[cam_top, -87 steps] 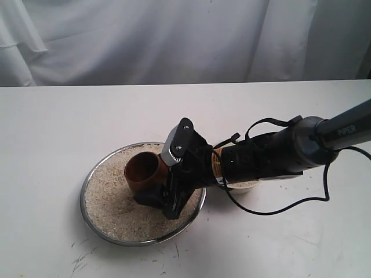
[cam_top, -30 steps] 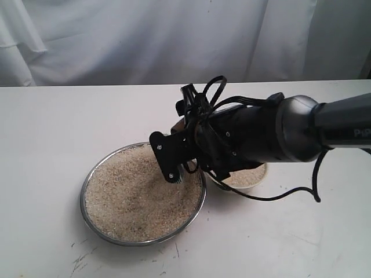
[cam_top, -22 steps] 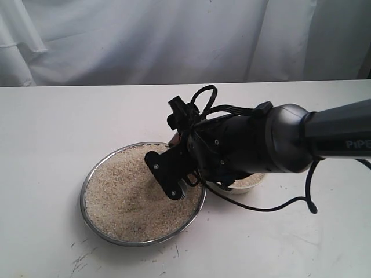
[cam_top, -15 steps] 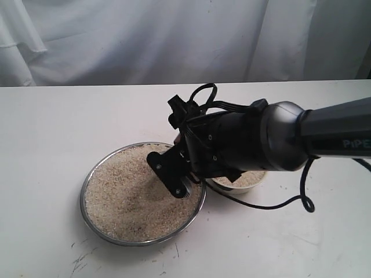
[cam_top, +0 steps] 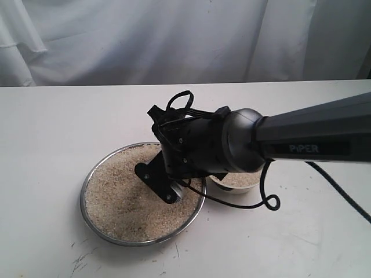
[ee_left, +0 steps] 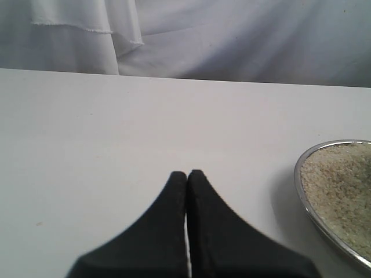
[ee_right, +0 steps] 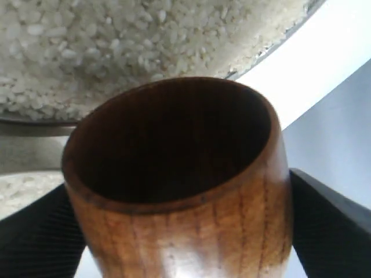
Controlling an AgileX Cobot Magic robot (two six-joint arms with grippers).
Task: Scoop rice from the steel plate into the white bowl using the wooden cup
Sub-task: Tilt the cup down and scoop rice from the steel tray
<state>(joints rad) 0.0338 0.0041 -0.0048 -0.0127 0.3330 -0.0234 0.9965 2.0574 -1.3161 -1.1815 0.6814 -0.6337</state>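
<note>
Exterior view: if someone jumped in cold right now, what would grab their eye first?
The black right arm dominates, reaching in from the right with the right gripper tipped down over the rice in the steel plate. The right wrist view is filled by the wooden cup clamped in that gripper, its dark inside showing no rice. The white bowl peeks out beside the plate, under the arm.

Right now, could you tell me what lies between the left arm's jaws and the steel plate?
Only bare white table separates the shut left jaws from the steel plate, as the left wrist view shows.
</note>
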